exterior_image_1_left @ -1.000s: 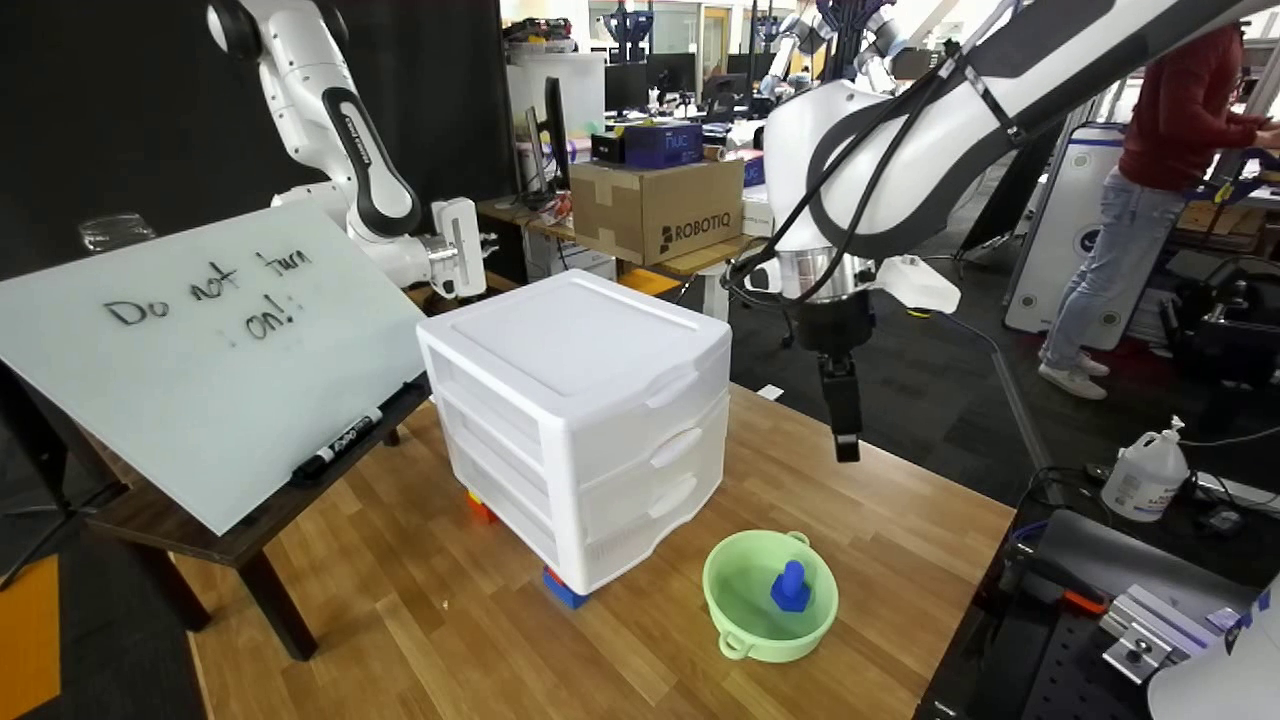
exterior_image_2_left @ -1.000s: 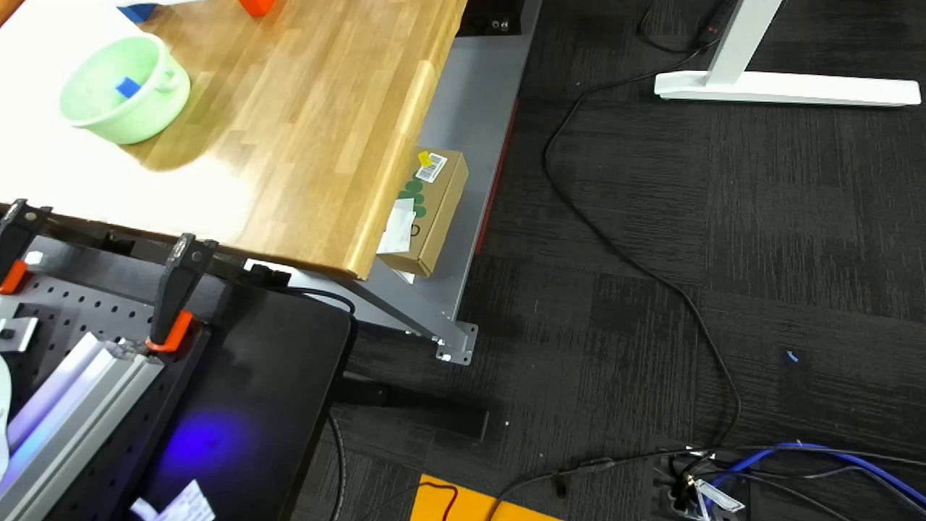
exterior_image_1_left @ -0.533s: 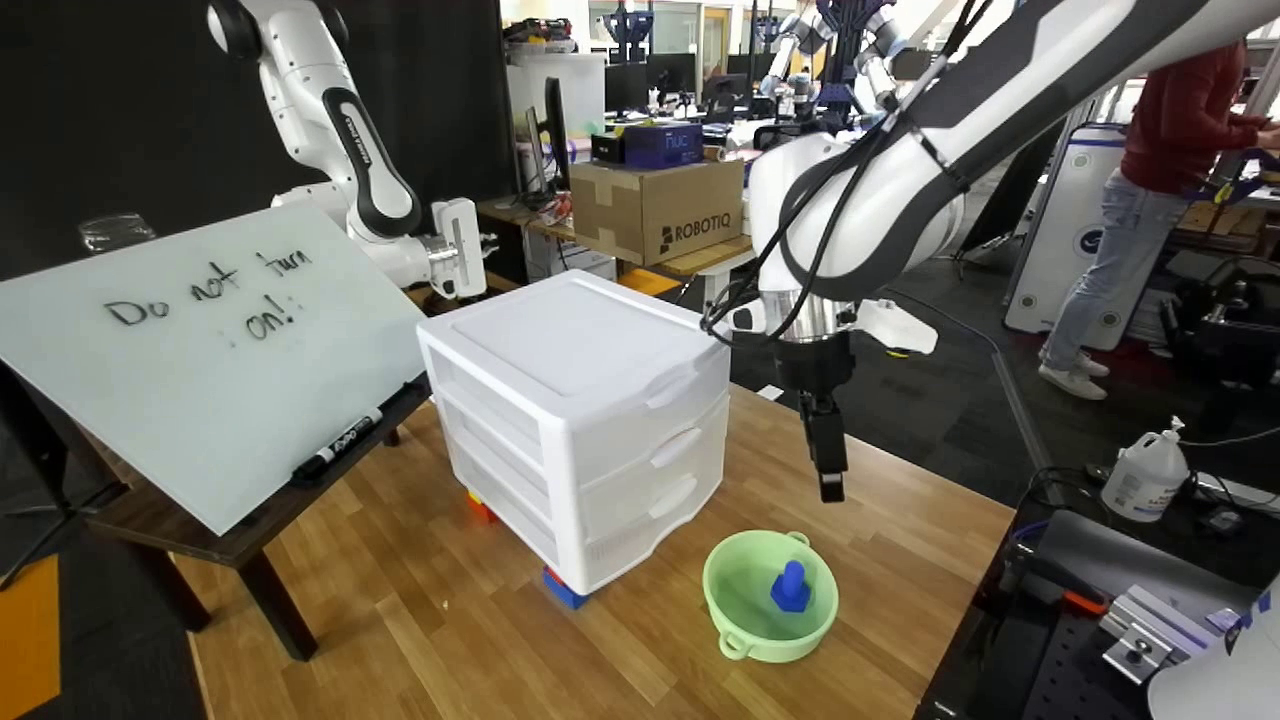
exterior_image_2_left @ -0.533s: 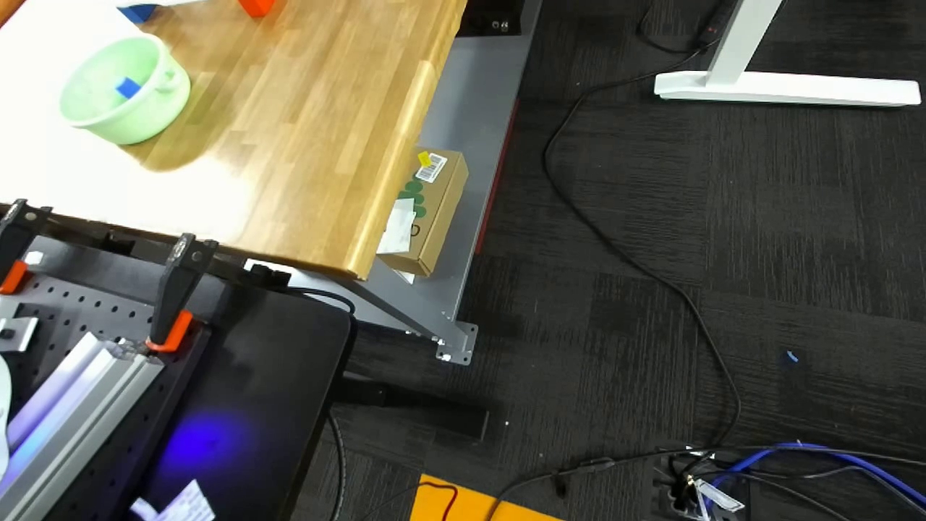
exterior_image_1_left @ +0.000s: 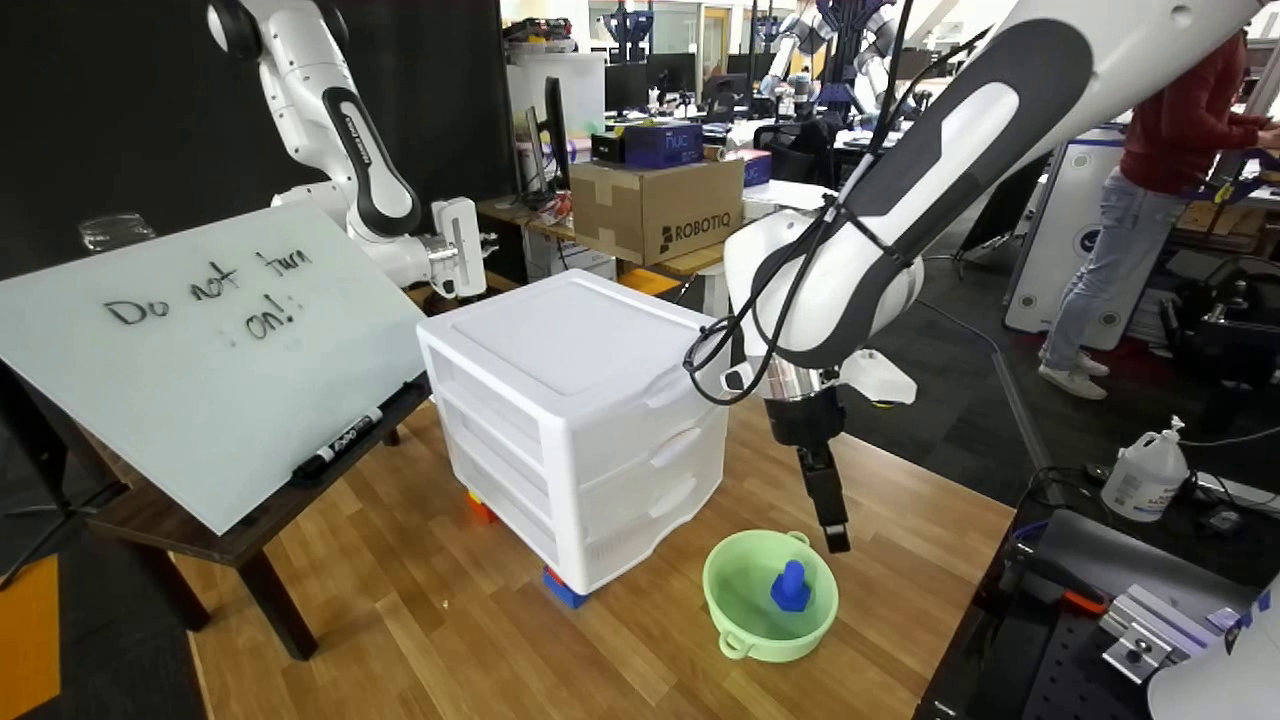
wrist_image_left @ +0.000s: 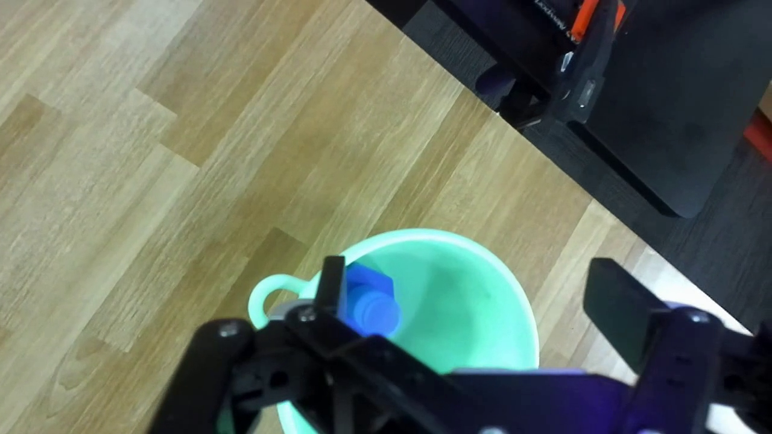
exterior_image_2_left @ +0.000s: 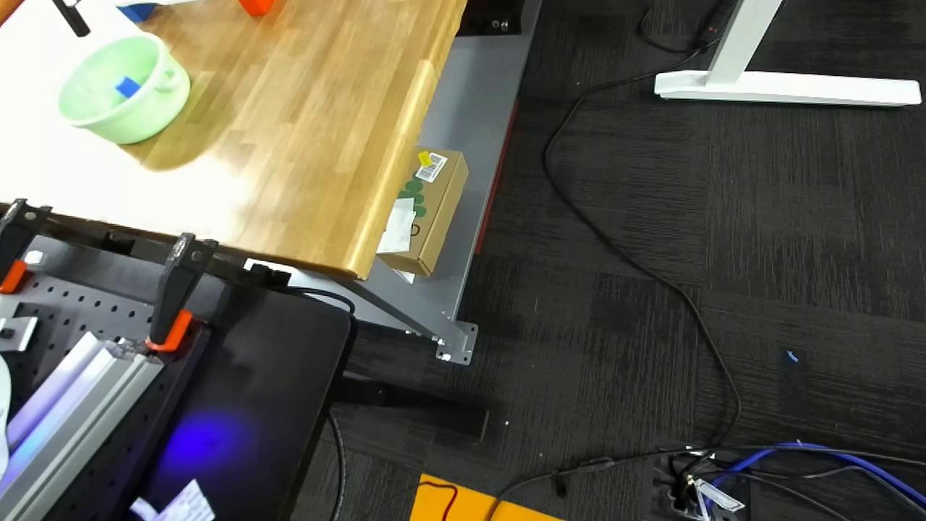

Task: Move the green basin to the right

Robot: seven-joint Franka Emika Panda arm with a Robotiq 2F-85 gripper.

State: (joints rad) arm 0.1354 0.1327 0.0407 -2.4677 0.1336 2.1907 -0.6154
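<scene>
On the wooden table stands the green basin (exterior_image_1_left: 738,575), a round light-green bowl with small loop handles, upright in both exterior views. A blue bolt-like piece (exterior_image_1_left: 790,590) rests inside it. Just past the basin's far rim, my gripper (exterior_image_1_left: 838,540) points down above the table. A dark fingertip (exterior_image_2_left: 81,30) also shows behind the basin in an exterior view. Seen from the wrist, the gripper (wrist_image_left: 467,277) is open wide with nothing held. One finger (wrist_image_left: 330,283) overlaps the handle side of the rim; the opposite finger (wrist_image_left: 621,307) lies outside the rim. The arm hides the basin's lower part there.
A white drawer unit (exterior_image_1_left: 580,400) stands close beside the basin, propped on coloured blocks (exterior_image_1_left: 563,590). Farther off, a whiteboard (exterior_image_1_left: 220,340) leans on a small dark stand. Clamps (exterior_image_2_left: 182,286) and a black bench (exterior_image_2_left: 246,376) border the table edge (exterior_image_2_left: 362,253).
My arm has come down and closer to the basin, and a fingertip has entered the top left of an exterior view. The basin and blue piece have stayed put; the gripper remains open.
</scene>
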